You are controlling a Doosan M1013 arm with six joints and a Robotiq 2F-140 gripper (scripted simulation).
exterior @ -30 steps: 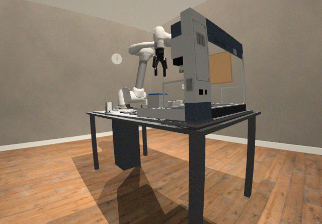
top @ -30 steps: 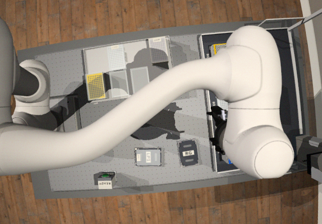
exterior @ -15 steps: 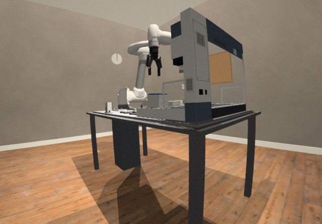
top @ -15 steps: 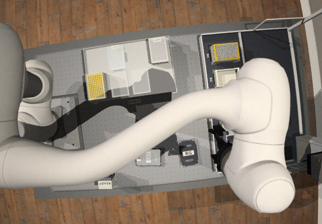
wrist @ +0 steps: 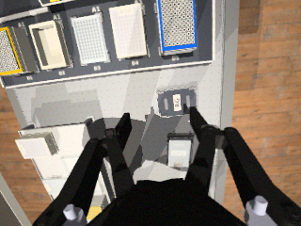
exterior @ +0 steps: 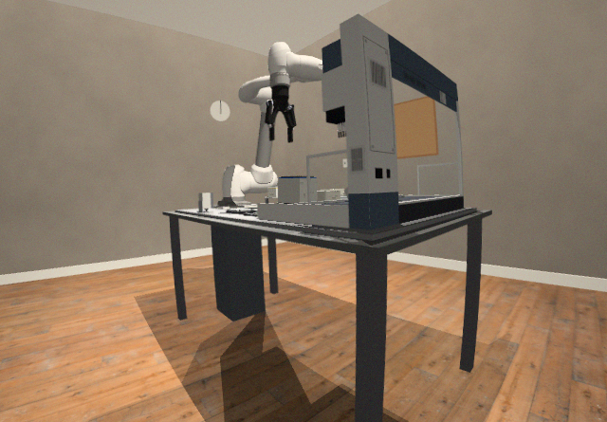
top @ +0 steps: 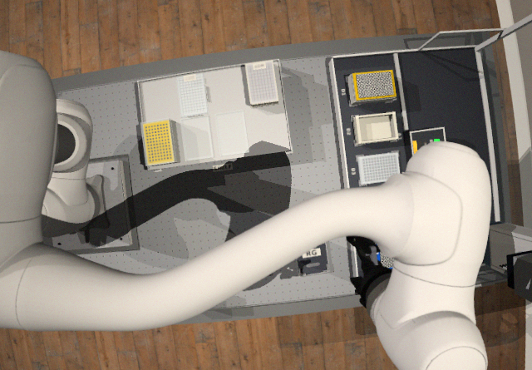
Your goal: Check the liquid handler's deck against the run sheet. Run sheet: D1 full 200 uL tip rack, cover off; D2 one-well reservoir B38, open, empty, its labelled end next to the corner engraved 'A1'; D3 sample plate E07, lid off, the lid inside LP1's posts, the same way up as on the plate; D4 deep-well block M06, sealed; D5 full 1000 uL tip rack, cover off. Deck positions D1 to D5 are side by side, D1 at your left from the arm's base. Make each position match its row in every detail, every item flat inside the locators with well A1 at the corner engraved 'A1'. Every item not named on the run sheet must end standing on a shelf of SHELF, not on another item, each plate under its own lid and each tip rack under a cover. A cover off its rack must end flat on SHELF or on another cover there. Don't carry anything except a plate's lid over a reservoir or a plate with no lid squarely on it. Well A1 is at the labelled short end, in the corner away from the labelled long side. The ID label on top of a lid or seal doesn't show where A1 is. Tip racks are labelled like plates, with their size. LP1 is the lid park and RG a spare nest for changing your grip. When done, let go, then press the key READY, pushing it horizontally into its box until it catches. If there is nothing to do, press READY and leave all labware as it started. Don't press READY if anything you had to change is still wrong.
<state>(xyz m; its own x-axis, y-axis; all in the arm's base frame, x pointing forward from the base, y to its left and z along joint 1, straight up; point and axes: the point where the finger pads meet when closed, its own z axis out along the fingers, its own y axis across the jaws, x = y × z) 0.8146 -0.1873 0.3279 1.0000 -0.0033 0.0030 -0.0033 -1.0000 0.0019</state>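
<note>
My gripper is open and empty, high above the table in front of the deck; it also shows in the side view. In the wrist view the deck row holds a yellow-framed tip rack, uncovered, an open cream reservoir, an unlidded white well plate, a sealed pale block and a blue-framed tip rack, uncovered. Below my fingers lie the RG nest and the lid park, which holds a pale flat piece. From above, the arm hides D4, D5 and most of the gripper.
SHELF stands at the left of the table with a yellow tip rack, two pale well plates and flat pale covers. The handler's tall gantry rises beside the deck. A small box stands at the table's near edge.
</note>
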